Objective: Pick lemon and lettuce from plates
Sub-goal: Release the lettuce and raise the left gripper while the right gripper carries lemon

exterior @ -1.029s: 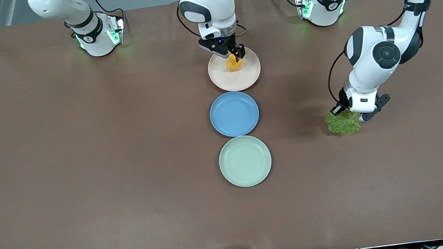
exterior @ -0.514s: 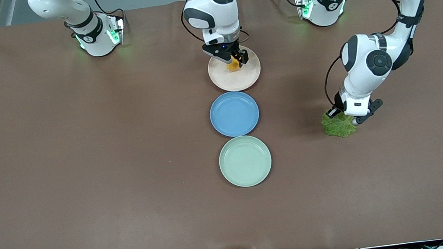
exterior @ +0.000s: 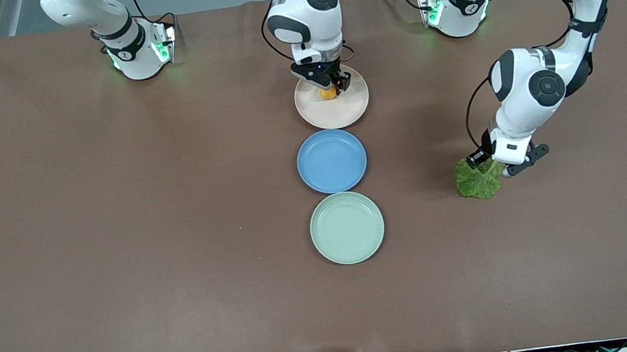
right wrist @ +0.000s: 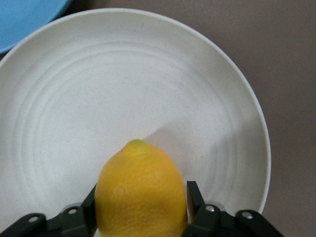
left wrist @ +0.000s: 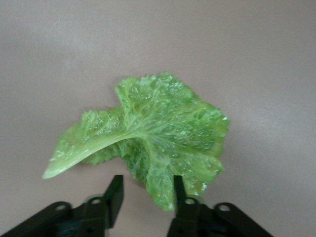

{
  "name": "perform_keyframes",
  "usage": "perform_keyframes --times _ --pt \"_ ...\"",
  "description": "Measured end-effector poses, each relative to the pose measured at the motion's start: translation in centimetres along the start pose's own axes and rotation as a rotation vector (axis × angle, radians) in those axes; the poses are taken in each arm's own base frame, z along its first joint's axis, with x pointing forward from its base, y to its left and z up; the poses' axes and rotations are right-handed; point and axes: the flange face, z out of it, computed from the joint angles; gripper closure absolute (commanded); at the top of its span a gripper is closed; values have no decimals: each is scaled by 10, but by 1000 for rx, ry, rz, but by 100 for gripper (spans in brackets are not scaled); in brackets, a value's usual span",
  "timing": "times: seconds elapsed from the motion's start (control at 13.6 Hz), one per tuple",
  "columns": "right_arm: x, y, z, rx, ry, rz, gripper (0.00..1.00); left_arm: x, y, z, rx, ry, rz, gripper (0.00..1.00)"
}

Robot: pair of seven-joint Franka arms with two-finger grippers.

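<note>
The lemon (exterior: 328, 94) sits on the beige plate (exterior: 342, 114), at the part of it farthest from the front camera. My right gripper (exterior: 331, 86) is down on it. In the right wrist view the lemon (right wrist: 140, 192) fills the gap of the gripper (right wrist: 142, 187), both fingers against its sides, over the plate (right wrist: 123, 89). The lettuce (exterior: 478, 179) lies on the bare table toward the left arm's end. My left gripper (exterior: 495, 170) is low at its edge. In the left wrist view the gripper (left wrist: 148, 178) is open, with part of the leaf between the fingers. The mint plate (exterior: 347, 228) holds nothing.
A blue plate (exterior: 331, 160) stands between the beige and mint plates, and its rim (right wrist: 24, 15) shows in the right wrist view. The three plates form a row down the table's middle. Brown table (exterior: 116, 224) stretches out on both sides.
My right gripper has come down around the lemon, which now shows only partly. My left gripper has shifted a little and more of the lettuce shows beside it.
</note>
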Motion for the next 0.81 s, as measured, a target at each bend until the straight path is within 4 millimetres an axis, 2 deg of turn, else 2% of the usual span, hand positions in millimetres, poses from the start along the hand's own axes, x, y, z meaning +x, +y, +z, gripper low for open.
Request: perform_keyframes --times 0.07,0.29,0.44,0.59,0.81 --pt "0 -1 -1 2 -1 2 96 2 0 -5 3 -1 30 0" --pt "11 -12 -9 -1 7 10 100 18 -10 -33 37 -51 140 0" --pt "37 -26 -23 -34 21 -33 100 31 -17 -66 66 -106 213 0" --pt "89 -40 -52 -53 22 -119 100 44 -25 -107 85 -148 261 0" --pt "196 -50 -91 -50 14 -228 100 59 -31 -183 87 -137 278 0"
